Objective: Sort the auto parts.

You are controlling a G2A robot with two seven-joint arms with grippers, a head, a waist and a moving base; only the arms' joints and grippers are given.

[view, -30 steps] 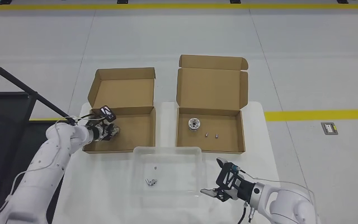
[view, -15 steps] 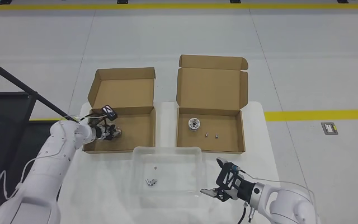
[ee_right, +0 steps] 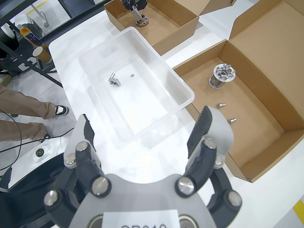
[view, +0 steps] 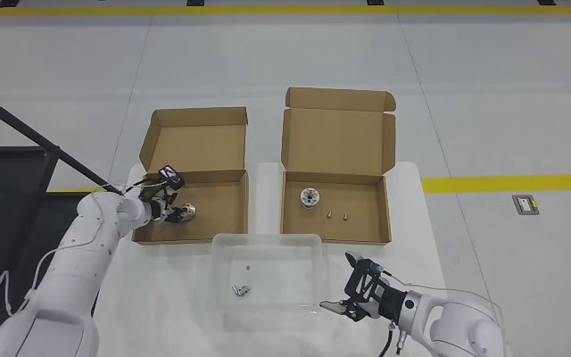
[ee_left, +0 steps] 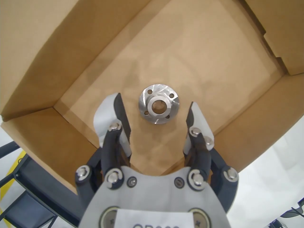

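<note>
Left hand (ee_left: 155,110) has just released and is open now; the flange (ee_left: 158,107) lies just beneath it on the box (ee_left: 213,36) floor, 1 part sorted; right hand (ee_right: 147,129) open

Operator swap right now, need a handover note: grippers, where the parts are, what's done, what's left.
Left gripper: open, over the flange, which lies ungripped on the floor of the left box.
Right gripper: open, empty, by the corner of the clear tray nearest the robot.
Done: flange in left box; hub and two bolts in right box.
Left: small bracket and a tiny piece lie in the tray, to be sorted.
</note>
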